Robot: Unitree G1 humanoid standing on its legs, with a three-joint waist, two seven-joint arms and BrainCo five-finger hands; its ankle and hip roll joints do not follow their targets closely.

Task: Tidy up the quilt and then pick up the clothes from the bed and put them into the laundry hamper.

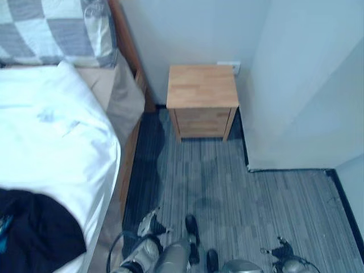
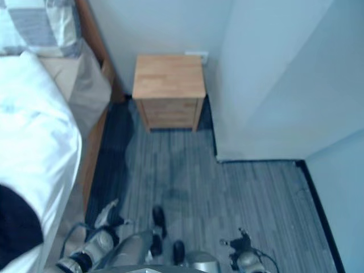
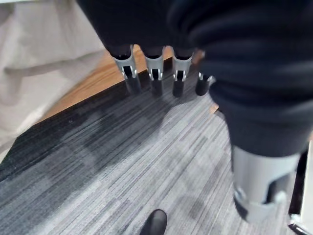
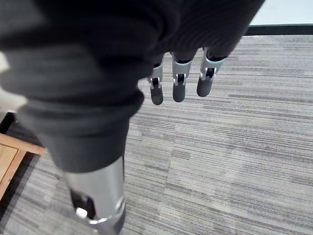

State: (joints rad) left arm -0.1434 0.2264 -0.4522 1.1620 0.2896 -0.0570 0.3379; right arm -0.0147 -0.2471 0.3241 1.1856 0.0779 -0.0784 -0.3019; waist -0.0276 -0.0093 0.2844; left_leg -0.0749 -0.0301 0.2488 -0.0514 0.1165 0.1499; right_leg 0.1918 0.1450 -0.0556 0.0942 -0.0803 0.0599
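Hanging idle over the grey carpet [image 1: 239, 187], fingers straight and apart, holding nothing: left hand [image 3: 154, 73] at seven o'clock, right hand [image 4: 178, 81] at five. White quilt [image 1: 51, 136] lying at nine o'clock, dark clothes [image 1: 34, 233] on it at eight. Wooden nightstand [image 1: 202, 99] standing at twelve. Probably best turning toward the bed first, then smoothing with flat fingers.

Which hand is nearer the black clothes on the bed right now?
Left. The left hand hangs beside the bed's edge, just off the black clothes. The right hand hangs over the carpet on the far side, away from the bed.
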